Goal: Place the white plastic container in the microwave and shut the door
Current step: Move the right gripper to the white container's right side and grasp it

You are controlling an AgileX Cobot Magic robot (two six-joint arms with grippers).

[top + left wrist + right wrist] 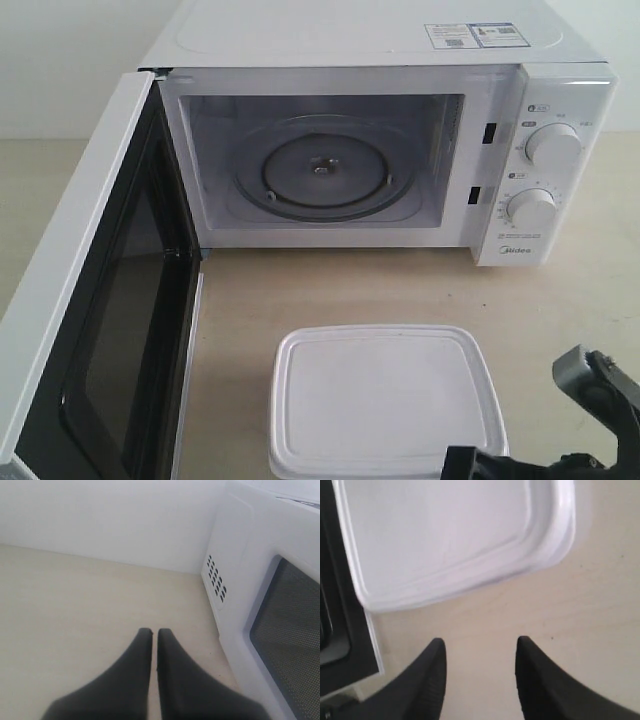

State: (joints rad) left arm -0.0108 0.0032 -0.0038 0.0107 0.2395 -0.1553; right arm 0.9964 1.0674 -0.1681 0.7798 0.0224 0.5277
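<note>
While its two black, tapered fingers (432, 675) stand wide apart with only bare beige counter (570, 630) between them, the right tool (480, 647) is released and grips nothing. Just ahead of its fingertips, not touching them, lies the container (450, 535). It is a rectangular box of smooth, milky-white plastic with rounded corners, and its flat lid is edged by a raised, glossy rim. It sits on the counter outside the microwave (350, 30), short of the open cavity farther ahead of the tool. To one side of the tool, close by the container's edge, stands the door (60, 280), swung fully open. Its outer edge is white, with a black inner frame and a dark, shiny window (130, 320). Inside the boxy white microwave a round glass turntable (325, 165) with concentric rings lies flat. Two round white dials (552, 143) sit on the panel beside the cavity.

The left tool (154, 630) is clenched: its dark, pointed fingers meet with only a hairline slit between them and hold nothing. It hangs over bare counter. Beside it is the microwave's smooth white side, pierced by a small cluster of oval vent holes (216, 577), and the door's outer face with its fine dark mesh. Ahead of it rises a plain white wall (110, 520).
</note>
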